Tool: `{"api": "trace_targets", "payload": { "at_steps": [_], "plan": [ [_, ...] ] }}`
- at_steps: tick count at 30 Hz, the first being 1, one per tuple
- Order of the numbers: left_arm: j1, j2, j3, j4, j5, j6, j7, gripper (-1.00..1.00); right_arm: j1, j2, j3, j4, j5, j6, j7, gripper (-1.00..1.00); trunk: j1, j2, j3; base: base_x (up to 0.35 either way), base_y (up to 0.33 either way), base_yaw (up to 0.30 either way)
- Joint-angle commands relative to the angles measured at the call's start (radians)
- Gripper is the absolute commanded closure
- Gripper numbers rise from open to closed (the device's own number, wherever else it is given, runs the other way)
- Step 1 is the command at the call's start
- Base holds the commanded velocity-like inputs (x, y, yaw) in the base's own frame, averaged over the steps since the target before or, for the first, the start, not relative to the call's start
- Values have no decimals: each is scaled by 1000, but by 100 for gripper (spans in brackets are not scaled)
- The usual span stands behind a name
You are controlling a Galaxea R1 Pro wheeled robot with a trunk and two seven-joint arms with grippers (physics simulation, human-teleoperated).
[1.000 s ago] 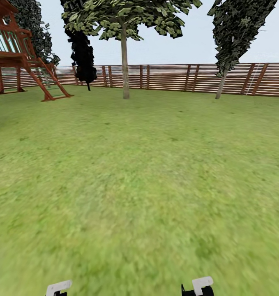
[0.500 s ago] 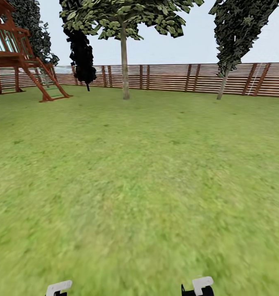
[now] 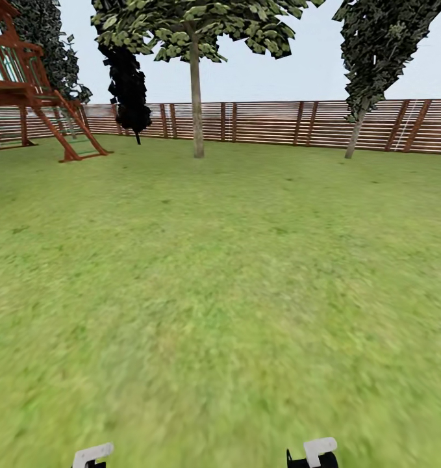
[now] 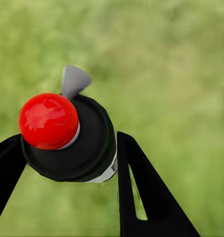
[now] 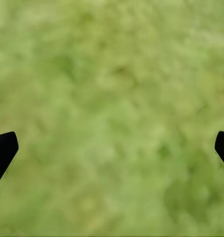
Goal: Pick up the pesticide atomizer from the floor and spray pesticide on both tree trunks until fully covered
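Above the blurry green grass floor (image 3: 233,292), the left gripper (image 4: 67,163) pinches the black, red-knobbed pesticide atomizer (image 4: 72,140) between its black fingers (image 4: 141,197), while the right gripper (image 5: 112,148) hangs spread wide.

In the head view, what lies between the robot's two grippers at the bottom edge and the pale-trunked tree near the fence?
Open green lawn alone, up to the pale grey-brown trunk before the brown slatted fence; the head view shows it.

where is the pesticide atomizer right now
The pesticide atomizer sits between the two black fingers of the left gripper, seen in the left wrist view with its red knob toward the camera and blurry grass behind it.
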Motion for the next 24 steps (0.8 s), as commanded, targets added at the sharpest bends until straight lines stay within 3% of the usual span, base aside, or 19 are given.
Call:
{"api": "trace_targets", "payload": {
  "at_steps": [1,24],
  "plan": [
    [-1,0,2,1,-5,-4,3,100,-1,0,8,1,6,1,-10,-100,0,0,-1,340,0,0],
    [-1,-1,2,1,-5,-4,3,100,-1,0,8,1,6,0,-10,-100,0,0,-1,340,0,0]
  ]
}}
